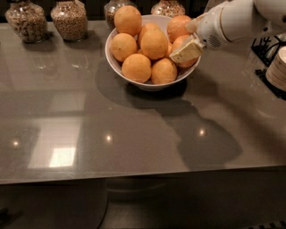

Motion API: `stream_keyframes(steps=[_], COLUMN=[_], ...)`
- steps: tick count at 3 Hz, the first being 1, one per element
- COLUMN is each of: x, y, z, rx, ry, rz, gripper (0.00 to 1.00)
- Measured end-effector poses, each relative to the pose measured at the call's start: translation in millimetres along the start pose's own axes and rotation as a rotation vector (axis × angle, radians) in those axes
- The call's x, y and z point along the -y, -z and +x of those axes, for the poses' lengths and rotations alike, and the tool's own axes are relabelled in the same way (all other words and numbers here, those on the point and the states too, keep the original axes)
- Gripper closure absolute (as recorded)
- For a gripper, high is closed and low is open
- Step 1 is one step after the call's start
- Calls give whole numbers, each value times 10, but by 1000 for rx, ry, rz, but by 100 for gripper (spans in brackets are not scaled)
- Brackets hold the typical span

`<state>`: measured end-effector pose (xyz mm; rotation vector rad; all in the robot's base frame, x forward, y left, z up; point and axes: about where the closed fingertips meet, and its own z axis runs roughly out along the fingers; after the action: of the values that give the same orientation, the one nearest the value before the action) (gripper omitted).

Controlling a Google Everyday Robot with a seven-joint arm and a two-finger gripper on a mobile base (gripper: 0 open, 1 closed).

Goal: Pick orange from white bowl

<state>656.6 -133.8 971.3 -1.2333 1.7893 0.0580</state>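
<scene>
A wide white bowl [115, 63] stands at the back middle of the grey counter, piled with several round oranges. My gripper [190, 38] reaches in from the upper right, at the bowl's right rim. Its fingers are open: one cream finger [187, 50] lies over the rim against the right-hand orange [179, 43], and the other sits higher, beside the orange [178, 26] at the back right. The gripper holds nothing. The white arm hides the bowl's far right edge.
Glass jars of grain stand along the back edge: two at the left [26, 20] [69, 19] and two behind the bowl [112, 8] [168, 8]. A stack of pale dishes [278, 67] and a black rack [267, 44] are at the right edge.
</scene>
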Motion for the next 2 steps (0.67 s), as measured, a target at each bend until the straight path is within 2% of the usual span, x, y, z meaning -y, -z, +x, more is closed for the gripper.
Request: stream_keyframes(steps=[1,2], x=[70,121], y=[-43,-67], z=[75,198], rx=[-17,-50], ry=[19,30], rz=[16,28], gripper=[25,27])
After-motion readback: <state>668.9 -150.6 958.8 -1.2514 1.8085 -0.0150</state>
